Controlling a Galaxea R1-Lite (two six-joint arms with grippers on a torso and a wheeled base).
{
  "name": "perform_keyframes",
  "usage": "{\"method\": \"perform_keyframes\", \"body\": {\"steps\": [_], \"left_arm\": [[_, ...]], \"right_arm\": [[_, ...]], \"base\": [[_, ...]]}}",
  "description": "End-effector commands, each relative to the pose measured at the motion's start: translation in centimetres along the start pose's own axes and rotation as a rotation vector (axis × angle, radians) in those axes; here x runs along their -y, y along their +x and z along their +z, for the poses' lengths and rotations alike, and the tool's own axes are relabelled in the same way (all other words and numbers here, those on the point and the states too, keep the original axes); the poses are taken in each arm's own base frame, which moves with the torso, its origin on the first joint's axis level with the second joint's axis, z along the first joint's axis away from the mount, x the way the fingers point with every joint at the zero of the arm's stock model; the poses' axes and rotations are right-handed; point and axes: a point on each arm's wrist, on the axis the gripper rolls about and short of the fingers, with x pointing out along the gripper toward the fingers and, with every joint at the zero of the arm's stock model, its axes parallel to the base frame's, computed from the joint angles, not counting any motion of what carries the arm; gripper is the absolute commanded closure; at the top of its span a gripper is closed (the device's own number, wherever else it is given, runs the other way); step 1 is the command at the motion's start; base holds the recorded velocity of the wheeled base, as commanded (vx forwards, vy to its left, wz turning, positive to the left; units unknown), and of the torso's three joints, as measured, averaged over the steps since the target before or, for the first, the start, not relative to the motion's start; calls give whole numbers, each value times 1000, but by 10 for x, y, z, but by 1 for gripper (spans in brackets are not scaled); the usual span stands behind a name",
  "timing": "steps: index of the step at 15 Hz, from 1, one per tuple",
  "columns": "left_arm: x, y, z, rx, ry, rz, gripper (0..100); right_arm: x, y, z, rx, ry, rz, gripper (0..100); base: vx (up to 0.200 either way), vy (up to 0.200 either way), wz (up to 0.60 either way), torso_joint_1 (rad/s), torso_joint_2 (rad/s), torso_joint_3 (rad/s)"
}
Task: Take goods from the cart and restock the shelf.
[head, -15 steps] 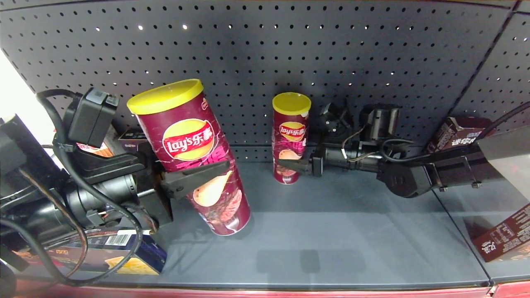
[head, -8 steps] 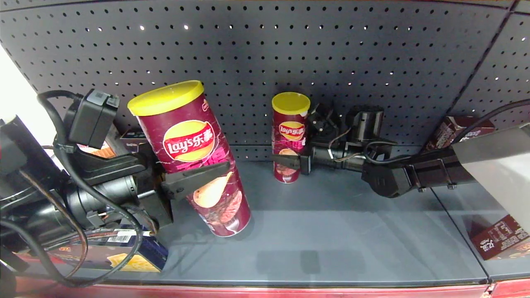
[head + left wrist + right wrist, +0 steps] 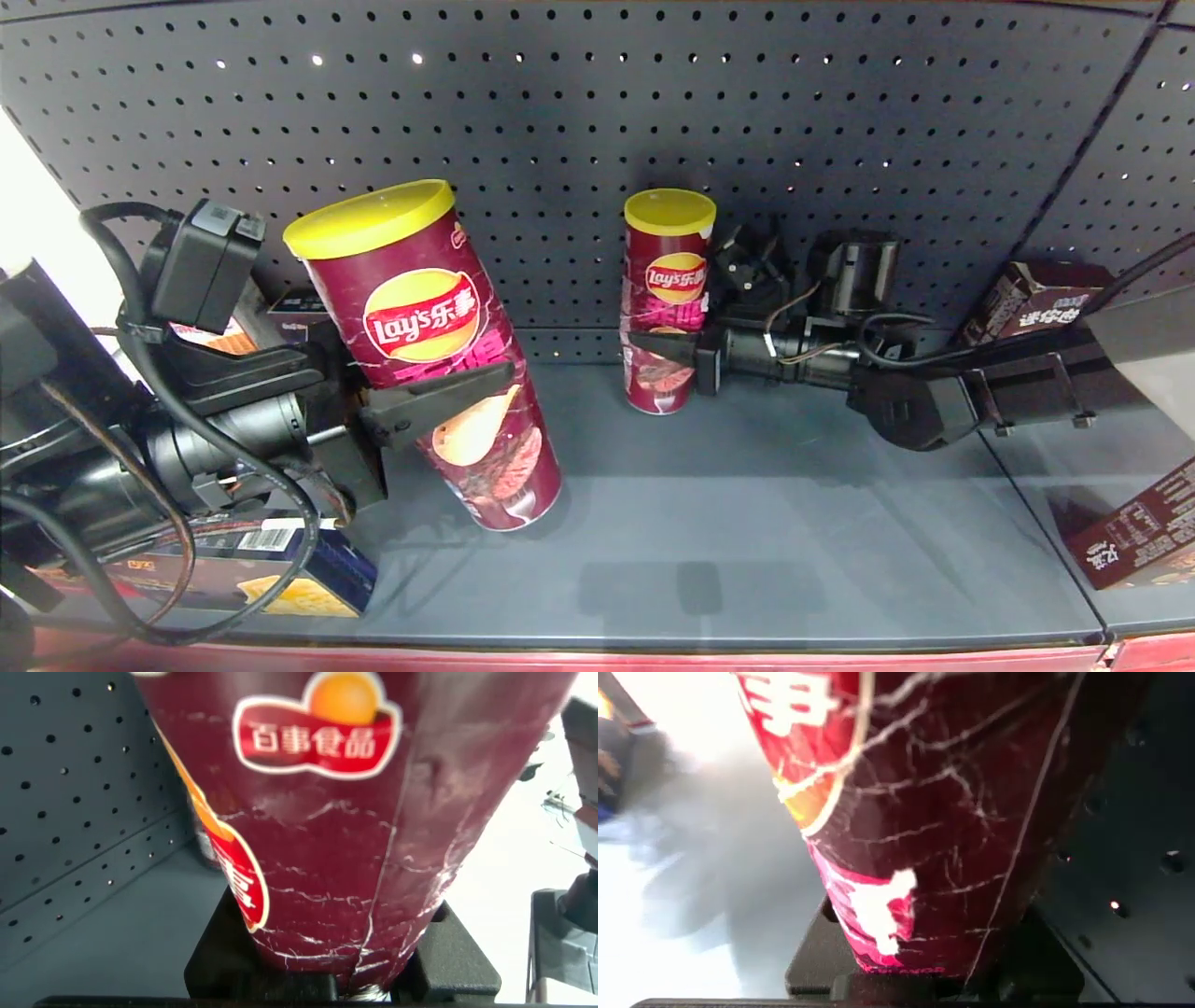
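Cans, two, dark red with yellow lids, both gripped over the grey shelf (image 3: 747,523).

Left gripper (image 3: 467,387): jaws closed around the middle of the near can (image 3: 425,317), one black finger across its front. The can leans, lid toward the left, base down at the shelf surface toward the front. Cannot tell whether the base touches. In the left wrist view this can (image 3: 355,859) sits between the jaws, against the gripper's base.

Right gripper (image 3: 667,343): jaws closed on the far can (image 3: 669,271) just below its middle, arm coming in from the right. The can stands close to the pegboard (image 3: 653,93) at the back of the shelf, nearly upright with a slight lean. Contact of the base with the shelf not clear. In the right wrist view the can (image 3: 952,840) is clamped between the jaws.

The two cans are well apart.

Blue box (image 3: 308,583) lies at the shelf's front left, under the left arm. Brown box (image 3: 1036,299) leans at the back right; a second brown box (image 3: 1134,546) lies at the front right.
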Motion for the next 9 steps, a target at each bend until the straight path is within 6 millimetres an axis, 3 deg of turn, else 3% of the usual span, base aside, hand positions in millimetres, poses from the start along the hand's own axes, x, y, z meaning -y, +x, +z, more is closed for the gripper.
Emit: {"method": "perform_keyframes", "body": {"steps": [1, 5, 9], "left_arm": [[0, 0, 0, 0, -1, 1, 100], [-2, -2, 0, 1, 2, 13, 100], [-4, -3, 0, -1, 1, 21, 100]], "right_arm": [[-17, -23, 29, 33, -24, 11, 100], [-47, -49, 35, 12, -16, 33, 100], [-95, -71, 22, 62, -45, 97, 100]], "base": [[0, 0, 0, 0, 0, 0], [0, 0, 0, 0, 0, 0], [0, 0, 0, 0, 0, 0]]}}
